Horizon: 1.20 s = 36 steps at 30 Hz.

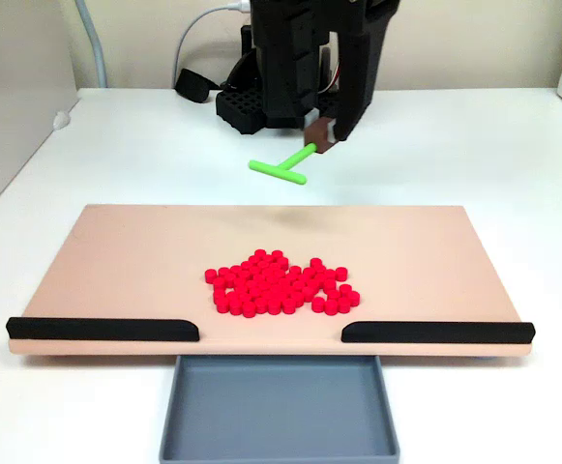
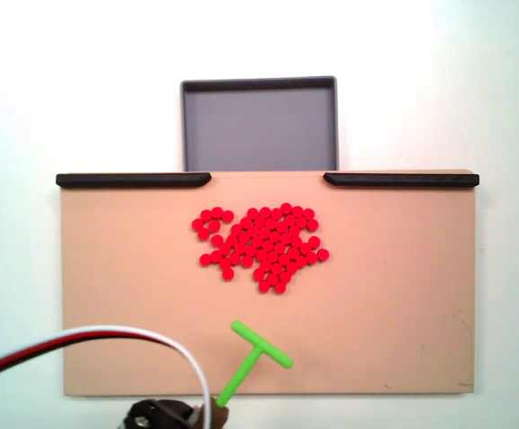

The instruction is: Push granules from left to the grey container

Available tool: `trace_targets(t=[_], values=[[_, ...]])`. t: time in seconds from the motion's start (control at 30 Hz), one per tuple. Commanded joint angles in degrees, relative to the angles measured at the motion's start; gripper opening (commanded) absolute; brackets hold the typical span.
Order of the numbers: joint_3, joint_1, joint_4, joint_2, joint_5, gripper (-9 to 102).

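Observation:
A dense patch of red granules (image 1: pixel 281 284) lies near the middle of the pinkish-beige board (image 1: pixel 116 261), close to the gap between its two black edge strips; in a fixed view from above the granules (image 2: pixel 261 246) sit just below that gap. The grey container (image 1: pixel 279 411) stands below the board's front edge and holds nothing; the same grey container (image 2: pixel 259 125) shows beyond the gap. My gripper (image 1: pixel 321 140) hangs behind the board, shut on the stem of a green T-shaped pusher (image 1: pixel 282 166). The pusher's crossbar (image 2: pixel 262 344) is held above the board, apart from the granules.
Two black edge strips (image 1: pixel 102 330) (image 1: pixel 437 333) line the board's front edge on either side of the gap. The arm's black base (image 1: pixel 251 101) and cables stand behind the board. White table surrounds everything.

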Motion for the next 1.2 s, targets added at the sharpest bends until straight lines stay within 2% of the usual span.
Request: trace_targets(t=[0.0,0.3,0.6,0.8,1.17], values=[[-1.4,-3.5,-0.4,1.8,9.1,0],[-7.2,-9.8,-0.4,-2.7,29.5,0],[-20.3,-12.0,-0.4,-14.3,44.3,0],[-30.1,-12.7,-0.5,-22.5,50.7,0],[-44.1,-14.5,-0.5,-33.7,56.6,0]])
